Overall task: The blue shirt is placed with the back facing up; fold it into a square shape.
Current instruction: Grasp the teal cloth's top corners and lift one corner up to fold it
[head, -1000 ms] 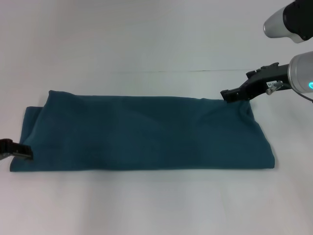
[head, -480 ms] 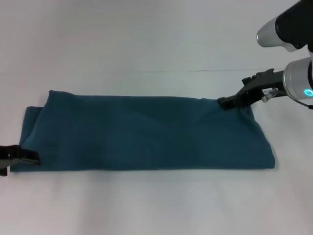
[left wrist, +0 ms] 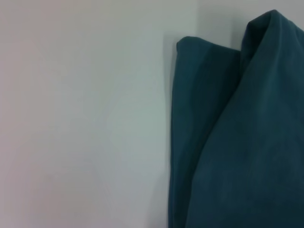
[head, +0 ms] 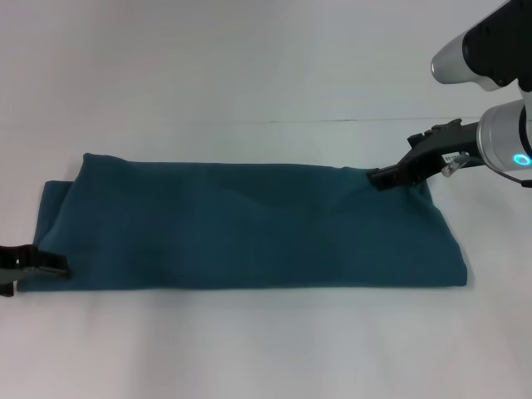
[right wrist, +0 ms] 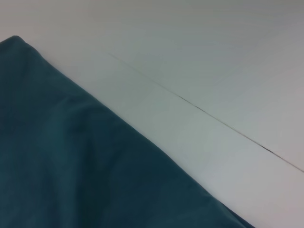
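The blue shirt (head: 249,224) lies flat on the white table as a long folded band running left to right. My right gripper (head: 376,177) touches its far right corner, where the cloth puckers slightly. My left gripper (head: 58,268) rests low at the near left corner, its tip against the shirt's edge. In the left wrist view the blue shirt (left wrist: 237,142) shows layered folds at that end. The right wrist view shows the blue shirt's (right wrist: 71,166) straight far edge. Neither wrist view shows its own gripper.
The white table (head: 266,66) spreads on all sides of the shirt. A thin dark seam (head: 291,122) crosses the table just beyond the shirt, and the seam (right wrist: 213,118) also shows in the right wrist view.
The right gripper has come down and left onto the far right corner. The left gripper has slid right and slightly nearer, up to the near left corner. The shirt has not moved.
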Action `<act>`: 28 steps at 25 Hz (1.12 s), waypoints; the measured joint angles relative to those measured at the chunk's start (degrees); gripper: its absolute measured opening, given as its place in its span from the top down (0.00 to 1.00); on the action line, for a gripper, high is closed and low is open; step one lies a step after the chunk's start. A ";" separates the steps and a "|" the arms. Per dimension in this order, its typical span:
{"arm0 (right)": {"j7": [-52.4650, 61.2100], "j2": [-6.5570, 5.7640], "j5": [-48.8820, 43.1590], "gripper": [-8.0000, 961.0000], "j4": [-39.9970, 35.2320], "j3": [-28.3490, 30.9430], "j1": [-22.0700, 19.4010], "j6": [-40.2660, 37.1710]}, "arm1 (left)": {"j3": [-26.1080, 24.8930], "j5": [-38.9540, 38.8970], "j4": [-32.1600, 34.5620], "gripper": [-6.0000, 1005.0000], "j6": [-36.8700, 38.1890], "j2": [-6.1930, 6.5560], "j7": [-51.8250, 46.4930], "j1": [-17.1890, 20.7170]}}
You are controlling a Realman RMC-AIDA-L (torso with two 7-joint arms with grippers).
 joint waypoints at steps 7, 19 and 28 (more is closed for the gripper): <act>0.00 0.00 0.00 0.04 0.00 -0.22 0.15 0.01 | 0.25 0.00 -3.18 0.13 -2.23 0.54 -0.03 -0.86; 0.31 0.00 0.00 0.04 -0.09 -0.65 0.00 0.17 | 6.87 0.01 -3.65 0.16 -5.28 -0.73 0.11 -1.45; 0.40 0.00 0.00 0.04 0.05 -0.65 -0.08 0.08 | 10.47 0.00 -1.89 0.39 -5.78 -1.08 0.34 -1.19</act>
